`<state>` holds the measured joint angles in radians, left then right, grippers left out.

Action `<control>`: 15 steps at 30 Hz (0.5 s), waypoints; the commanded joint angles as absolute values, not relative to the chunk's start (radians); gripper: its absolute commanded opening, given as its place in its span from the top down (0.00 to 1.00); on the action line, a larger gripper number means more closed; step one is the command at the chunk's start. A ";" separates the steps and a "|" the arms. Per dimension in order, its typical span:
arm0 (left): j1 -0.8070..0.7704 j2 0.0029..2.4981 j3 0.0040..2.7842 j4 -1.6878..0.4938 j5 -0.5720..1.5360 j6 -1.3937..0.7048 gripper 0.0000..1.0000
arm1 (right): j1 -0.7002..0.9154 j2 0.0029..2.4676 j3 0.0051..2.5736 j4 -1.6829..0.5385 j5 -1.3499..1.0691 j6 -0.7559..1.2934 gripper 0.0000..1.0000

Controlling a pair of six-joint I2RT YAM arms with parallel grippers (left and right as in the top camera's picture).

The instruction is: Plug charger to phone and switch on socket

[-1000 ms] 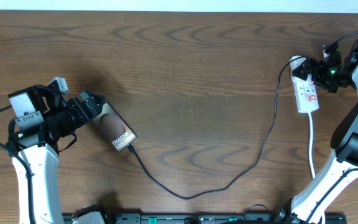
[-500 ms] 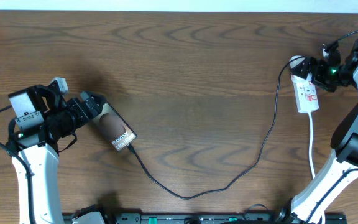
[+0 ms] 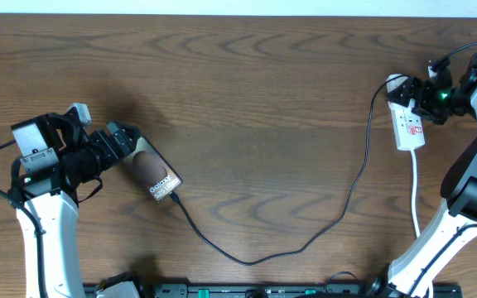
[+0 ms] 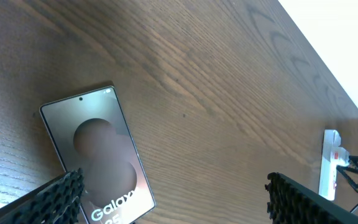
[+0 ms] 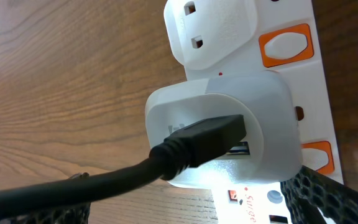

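Note:
The phone (image 3: 156, 173) lies face up at the table's left, bronze with white "Galaxy" lettering (image 4: 98, 158). The charger cable (image 3: 247, 260) runs from the phone's lower end in a long loop to the socket strip (image 3: 409, 122) at the far right. My left gripper (image 3: 125, 144) stands open over the phone's upper end, and in the left wrist view (image 4: 173, 186) the phone sits by its left finger. My right gripper (image 3: 427, 96) hovers open at the strip. Up close (image 5: 185, 208) it straddles a white adapter (image 5: 229, 124) with the black plug (image 5: 207, 140) in it. Orange switches (image 5: 284, 45) show beside it.
A white cord (image 3: 415, 194) leaves the strip toward the front edge beside the right arm's base (image 3: 470, 190). A second white plug (image 5: 210, 28) sits in the strip above the adapter. Bare brown wood spans the middle of the table (image 3: 255, 108).

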<state>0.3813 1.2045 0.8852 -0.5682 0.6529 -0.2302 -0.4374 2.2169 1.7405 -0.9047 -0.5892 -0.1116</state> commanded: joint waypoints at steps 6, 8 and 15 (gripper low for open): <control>0.378 1.207 0.888 -0.568 0.662 -0.210 0.08 | -0.426 2.228 1.741 -0.901 -0.614 -0.102 0.04; 0.378 1.207 0.888 -0.568 0.662 -0.210 0.08 | -0.426 2.228 1.741 -0.897 -0.607 -0.101 0.05; 0.378 1.207 0.888 -0.568 0.662 -0.210 0.08 | -0.444 2.227 1.777 -0.912 -0.601 -0.097 0.02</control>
